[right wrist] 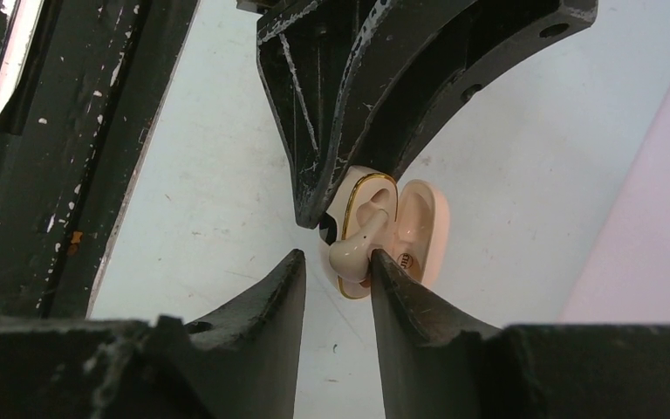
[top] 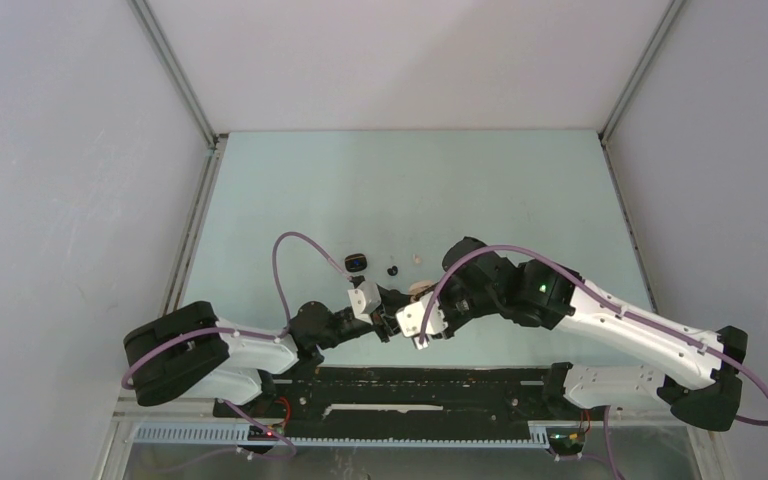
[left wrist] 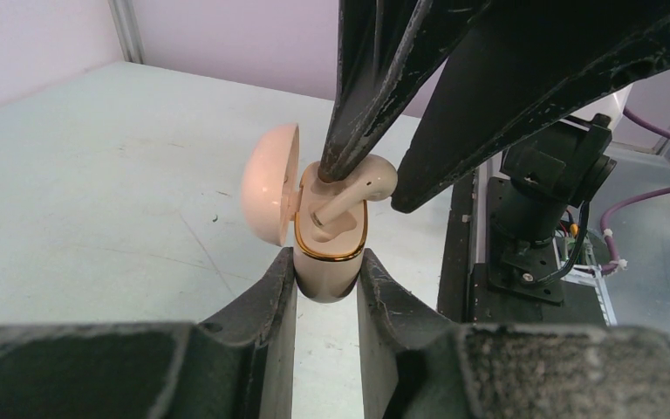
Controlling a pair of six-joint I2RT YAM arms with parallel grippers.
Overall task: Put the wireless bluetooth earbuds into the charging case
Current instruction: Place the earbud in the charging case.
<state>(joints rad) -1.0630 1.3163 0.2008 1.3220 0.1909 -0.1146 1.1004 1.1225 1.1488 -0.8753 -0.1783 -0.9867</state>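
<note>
The left gripper [left wrist: 326, 262] is clamped on the lower body of the beige charging case [left wrist: 336, 240]. It holds the case upright off the table [left wrist: 96, 192] with the hinged lid [left wrist: 269, 194] swung fully back, evidently so the wells face the other arm and the case cannot shift under pressure. The right gripper [right wrist: 338, 257] comes in from above, its jaws still open and closing around a beige earbud [left wrist: 368, 182], which it does not yet pinch by the bulbous head. The stem already angles down into the well inside the gold rim [right wrist: 373, 182], but the head stands proud, so the earbud is judged only partly seated. A small dark marking [right wrist: 408, 260] shows inside the lid, too small to read; no other brand or label is legible. On the table beyond the grippers lie a black case [top: 358, 263] and, just beside it, a tiny black earbud [top: 392, 270], apart from both arms.
</note>
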